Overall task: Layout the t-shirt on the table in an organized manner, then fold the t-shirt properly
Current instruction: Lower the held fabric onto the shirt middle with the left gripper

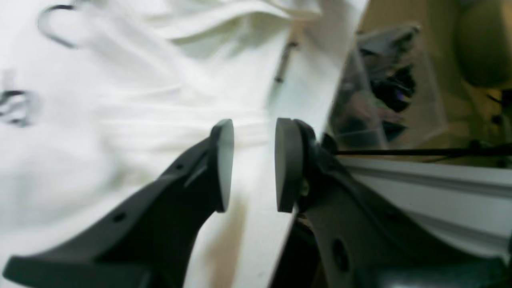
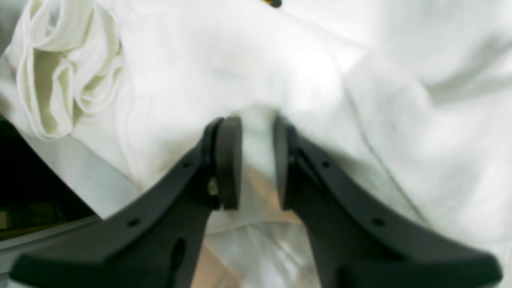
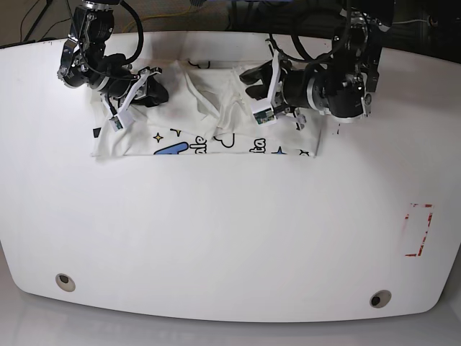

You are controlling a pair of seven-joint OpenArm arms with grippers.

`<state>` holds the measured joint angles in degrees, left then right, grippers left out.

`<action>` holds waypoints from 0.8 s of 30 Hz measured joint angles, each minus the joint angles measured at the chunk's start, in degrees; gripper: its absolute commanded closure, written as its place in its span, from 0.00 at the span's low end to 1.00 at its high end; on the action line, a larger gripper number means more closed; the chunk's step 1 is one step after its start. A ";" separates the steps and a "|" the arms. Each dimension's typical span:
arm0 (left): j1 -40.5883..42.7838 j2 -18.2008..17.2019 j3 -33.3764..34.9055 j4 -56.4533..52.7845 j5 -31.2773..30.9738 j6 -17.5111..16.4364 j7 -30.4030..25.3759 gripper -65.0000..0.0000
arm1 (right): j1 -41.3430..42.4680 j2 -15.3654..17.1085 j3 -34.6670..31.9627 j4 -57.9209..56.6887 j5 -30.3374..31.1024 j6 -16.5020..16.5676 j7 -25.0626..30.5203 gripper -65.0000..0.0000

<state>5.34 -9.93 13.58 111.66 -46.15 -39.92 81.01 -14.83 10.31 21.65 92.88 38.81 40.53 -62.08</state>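
The white t-shirt (image 3: 209,126) lies rumpled at the far middle of the table (image 3: 230,231), a strip of blue and yellow print showing along its near edge. My right gripper (image 3: 148,90) sits at the shirt's left end in the base view. In the right wrist view that right gripper (image 2: 258,124) is part open over the t-shirt (image 2: 280,60). My left gripper (image 3: 252,83) hovers over the shirt's right half. Up close, the left gripper (image 1: 254,132) stands open with nothing between its pads, over the t-shirt's (image 1: 120,112) edge.
A red dashed rectangle mark (image 3: 419,229) is at the table's right. Two round grommet holes (image 3: 65,281) (image 3: 379,298) sit near the front edge. The table's edge (image 1: 316,80) runs just right of the left gripper, with dark clutter beyond it.
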 measured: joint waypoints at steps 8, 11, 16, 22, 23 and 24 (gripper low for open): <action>-3.41 -0.09 -5.77 0.02 0.50 0.00 0.02 0.73 | -0.02 0.00 0.00 0.00 -0.02 0.00 0.00 0.78; -4.48 0.24 -6.49 -0.33 0.66 1.57 0.02 0.66 | -0.02 0.00 0.00 0.00 0.00 0.00 0.00 0.78; -5.57 2.49 -6.56 -2.45 1.36 8.13 -0.20 0.51 | 0.00 0.02 0.00 0.00 -0.02 0.00 0.00 0.78; -6.84 5.38 -6.14 -5.99 6.45 10.23 -0.13 0.42 | 0.02 0.00 -0.02 0.00 -0.02 0.00 -0.02 0.78; -7.06 5.81 -6.14 -6.51 6.82 10.19 -0.35 0.42 | 0.04 0.00 -0.07 0.00 -0.04 0.00 -0.02 0.78; -7.34 6.14 -6.14 -7.04 7.08 10.19 -0.70 0.42 | 0.02 0.00 -0.09 0.00 -0.04 0.00 0.00 0.78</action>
<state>-2.00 -3.79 7.44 104.62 -39.07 -29.74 80.31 -14.81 10.31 21.56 92.88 38.76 40.53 -62.08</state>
